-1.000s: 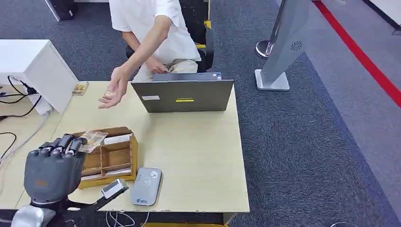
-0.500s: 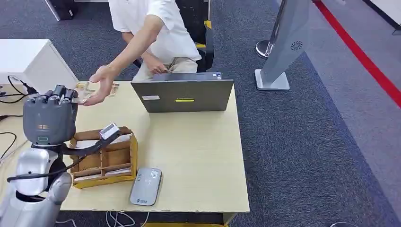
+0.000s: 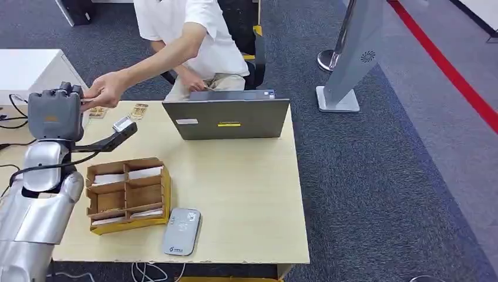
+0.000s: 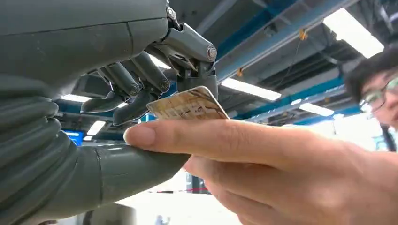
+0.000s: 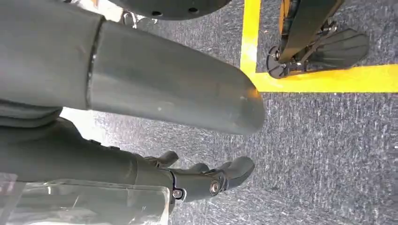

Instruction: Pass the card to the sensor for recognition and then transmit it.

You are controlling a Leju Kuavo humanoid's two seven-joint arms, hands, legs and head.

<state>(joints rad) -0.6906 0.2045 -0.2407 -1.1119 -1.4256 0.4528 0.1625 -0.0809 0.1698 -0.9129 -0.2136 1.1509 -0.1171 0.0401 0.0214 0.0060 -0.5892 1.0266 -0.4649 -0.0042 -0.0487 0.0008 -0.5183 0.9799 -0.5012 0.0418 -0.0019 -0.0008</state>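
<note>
Head view: left hand (image 3: 54,114) pinches card (image 4: 187,104), person's hand (image 3: 104,91) taking it.
Left: releasing; right hand (image 5: 206,180) hangs empty, fingers loosely apart.

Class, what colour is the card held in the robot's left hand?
The card is pale cream with brownish print, clearest in the left wrist view.

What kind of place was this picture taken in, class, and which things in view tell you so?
Probably a reception or check-in desk in a large hall: a laptop on the table, a card reader, a sorting box, and carpet with marked lines.
</note>
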